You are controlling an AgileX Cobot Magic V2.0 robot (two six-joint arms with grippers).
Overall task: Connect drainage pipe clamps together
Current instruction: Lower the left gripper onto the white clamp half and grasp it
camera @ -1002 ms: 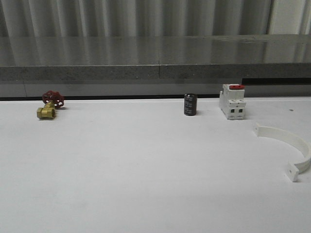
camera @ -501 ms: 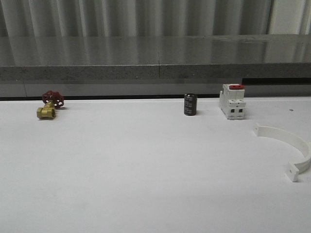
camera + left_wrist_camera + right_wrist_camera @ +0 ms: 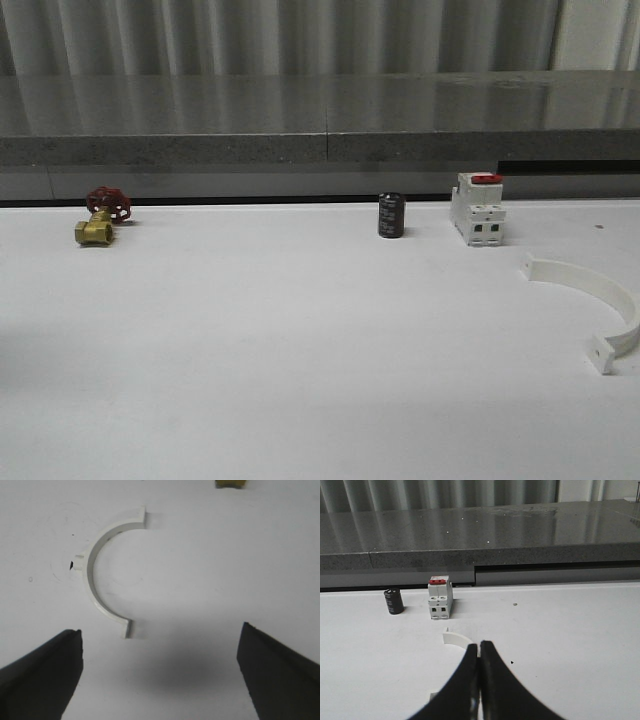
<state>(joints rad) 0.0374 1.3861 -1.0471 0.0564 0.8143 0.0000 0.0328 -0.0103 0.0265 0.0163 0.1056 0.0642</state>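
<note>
Two clamps, white plastic half-rings with flat end tabs: one (image 3: 600,300) on the table's (image 3: 300,340) right side near the breaker (image 3: 477,210), the other (image 3: 102,575) lying flat below the left gripper (image 3: 160,665), whose fingers (image 3: 42,675) stand wide apart. Right gripper (image 3: 479,680) is pressed together, empty, well above the table and pointing nearly level. Clamps look light, stiff, smooth and probably slippery; best pinched across the thin arc wall mid-span. Also a dark cylinder (image 3: 391,215) and a brass valve (image 3: 100,218) with red handwheel.
</note>
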